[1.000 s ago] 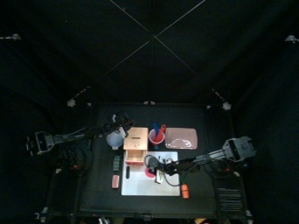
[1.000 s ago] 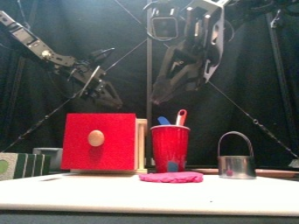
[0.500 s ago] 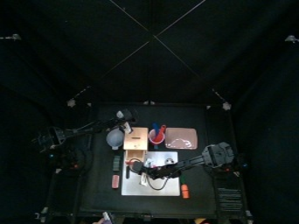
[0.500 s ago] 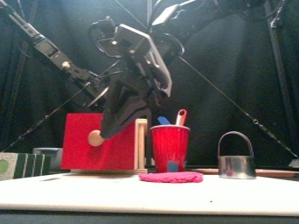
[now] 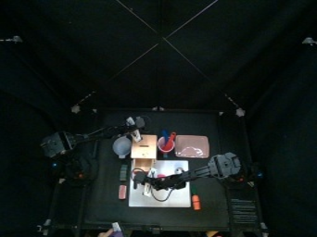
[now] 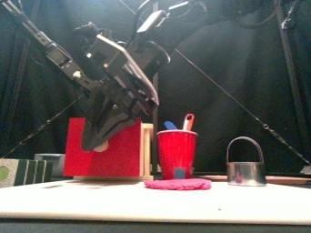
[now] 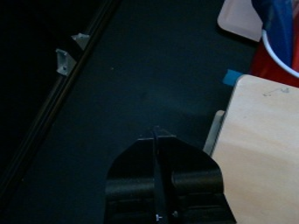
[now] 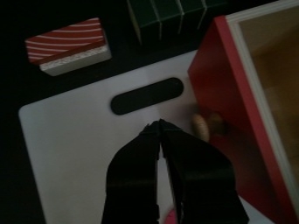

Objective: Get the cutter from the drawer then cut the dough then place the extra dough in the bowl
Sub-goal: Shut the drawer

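Observation:
The pale wooden box with its red drawer front (image 6: 115, 157) stands at the left behind the white cutting board (image 8: 93, 131). My right gripper (image 8: 158, 129) is shut, its tips just beside the drawer's knob (image 8: 208, 125), and in the front view this right gripper (image 6: 97, 144) hides the knob. Pink dough (image 6: 177, 185) lies on the board in front of the red cup (image 6: 177, 153). The metal cutter (image 6: 246, 170) stands upright at the right. Shut and holding nothing, my left gripper (image 7: 156, 136) hovers over bare table beside the box's top (image 7: 263, 131).
A blue-grey bowl (image 5: 121, 145) sits left of the box and a pink tray (image 5: 195, 145) at the back right. A red-and-white toy sushi (image 8: 66, 48) and dark green blocks (image 8: 170, 12) lie left of the board.
My right arm has swung from high on the right down and to the left, until its gripper is at the drawer front. The left gripper has moved toward the back of the box.

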### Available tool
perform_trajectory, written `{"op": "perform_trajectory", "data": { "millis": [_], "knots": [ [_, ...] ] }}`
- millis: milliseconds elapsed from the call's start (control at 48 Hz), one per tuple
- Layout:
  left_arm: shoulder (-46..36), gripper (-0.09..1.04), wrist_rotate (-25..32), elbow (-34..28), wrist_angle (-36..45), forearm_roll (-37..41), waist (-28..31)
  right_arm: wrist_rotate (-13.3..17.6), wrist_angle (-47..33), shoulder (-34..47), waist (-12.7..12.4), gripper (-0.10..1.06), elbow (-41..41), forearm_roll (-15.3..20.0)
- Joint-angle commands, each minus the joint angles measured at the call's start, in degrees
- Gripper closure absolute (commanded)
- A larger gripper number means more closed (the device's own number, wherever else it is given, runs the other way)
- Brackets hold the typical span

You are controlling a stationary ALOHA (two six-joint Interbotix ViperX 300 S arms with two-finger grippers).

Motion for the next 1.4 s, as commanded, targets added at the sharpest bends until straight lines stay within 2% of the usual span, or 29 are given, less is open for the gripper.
{"op": "perform_trajectory", "data": {
  "millis": [21,646,1396],
  "knots": [
    [0.4,0.61,0.0,-3.0,0.4,0.3,0.0,-0.1,0.1,-1.4,-1.1,0.59,-1.3,-0.3],
    [2.7,0.61,0.0,-4.8,4.2,0.8,-1.8,-0.1,3.7,-1.2,-3.9,0.59,-0.8,-5.0],
    [5.4,0.62,0.0,-7.5,4.7,2.0,-2.0,-0.1,5.6,-1.2,-9.9,0.59,-0.8,-9.9]
  ]
}}
